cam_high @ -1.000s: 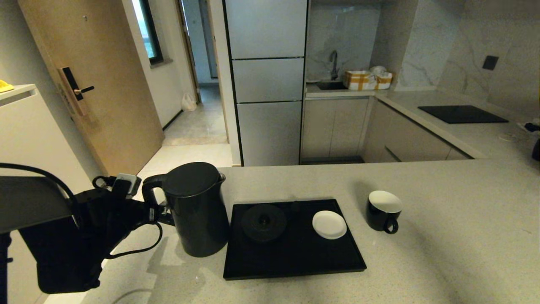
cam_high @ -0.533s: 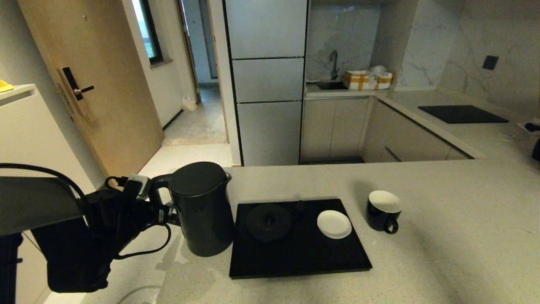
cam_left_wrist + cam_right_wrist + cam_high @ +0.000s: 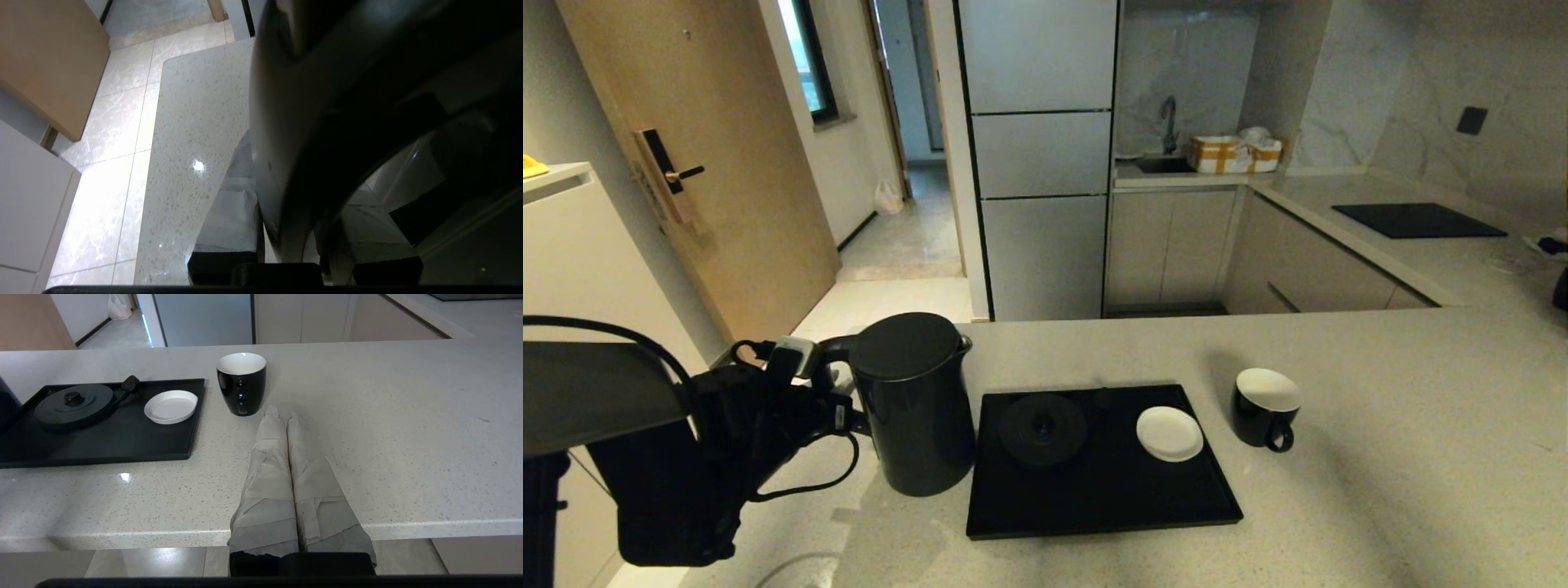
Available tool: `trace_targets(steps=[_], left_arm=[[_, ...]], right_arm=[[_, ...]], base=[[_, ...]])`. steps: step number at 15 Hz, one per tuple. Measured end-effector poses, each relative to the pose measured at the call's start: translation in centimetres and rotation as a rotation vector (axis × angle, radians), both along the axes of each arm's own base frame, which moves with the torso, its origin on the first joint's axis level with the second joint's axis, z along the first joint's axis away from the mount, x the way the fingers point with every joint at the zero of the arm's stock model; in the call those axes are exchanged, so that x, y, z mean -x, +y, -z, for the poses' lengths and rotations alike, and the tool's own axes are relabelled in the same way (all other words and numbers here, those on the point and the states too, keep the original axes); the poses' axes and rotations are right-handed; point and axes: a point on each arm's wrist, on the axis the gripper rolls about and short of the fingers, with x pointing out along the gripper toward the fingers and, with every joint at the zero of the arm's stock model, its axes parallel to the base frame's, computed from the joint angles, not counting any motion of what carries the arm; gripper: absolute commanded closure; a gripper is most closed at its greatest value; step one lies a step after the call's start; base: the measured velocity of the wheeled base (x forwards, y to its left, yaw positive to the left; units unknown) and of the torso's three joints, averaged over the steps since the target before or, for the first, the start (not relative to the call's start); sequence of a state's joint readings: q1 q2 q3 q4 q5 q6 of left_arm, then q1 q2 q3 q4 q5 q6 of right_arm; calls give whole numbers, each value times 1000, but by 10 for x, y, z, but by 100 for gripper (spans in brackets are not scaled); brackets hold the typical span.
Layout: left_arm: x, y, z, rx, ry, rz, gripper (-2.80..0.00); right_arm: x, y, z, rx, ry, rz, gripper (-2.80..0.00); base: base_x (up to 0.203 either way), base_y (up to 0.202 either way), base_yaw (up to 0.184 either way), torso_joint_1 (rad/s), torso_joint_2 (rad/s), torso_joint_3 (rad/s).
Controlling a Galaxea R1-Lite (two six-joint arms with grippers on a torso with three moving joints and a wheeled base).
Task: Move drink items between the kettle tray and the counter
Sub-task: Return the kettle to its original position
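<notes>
Jaws of the left gripper (image 3: 827, 390) look pinched on the handle of the kettle (image 3: 915, 404), which stands on the surface (image 3: 1380, 457) just beside the tray (image 3: 1103, 498); it is tall, shiny, maybe heavy, so hold the handle tight.

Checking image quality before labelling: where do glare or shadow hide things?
Head view: dim; kettle and left gripper merge into black. Left wrist view: kettle fills the frame, glare spot on counter. Right wrist view: evenly lit, cup and tray clear.
</notes>
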State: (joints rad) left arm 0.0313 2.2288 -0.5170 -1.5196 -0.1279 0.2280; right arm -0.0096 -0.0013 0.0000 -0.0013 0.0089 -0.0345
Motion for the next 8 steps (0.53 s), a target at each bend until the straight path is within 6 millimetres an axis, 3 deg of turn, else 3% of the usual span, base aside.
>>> trace_targets(steps=[8], left_arm=[[9, -9, -30, 96, -48, -38, 0]], right_arm=[[0, 0, 0, 0, 0, 0, 0]], base=[[0, 0, 0, 0, 0, 0]])
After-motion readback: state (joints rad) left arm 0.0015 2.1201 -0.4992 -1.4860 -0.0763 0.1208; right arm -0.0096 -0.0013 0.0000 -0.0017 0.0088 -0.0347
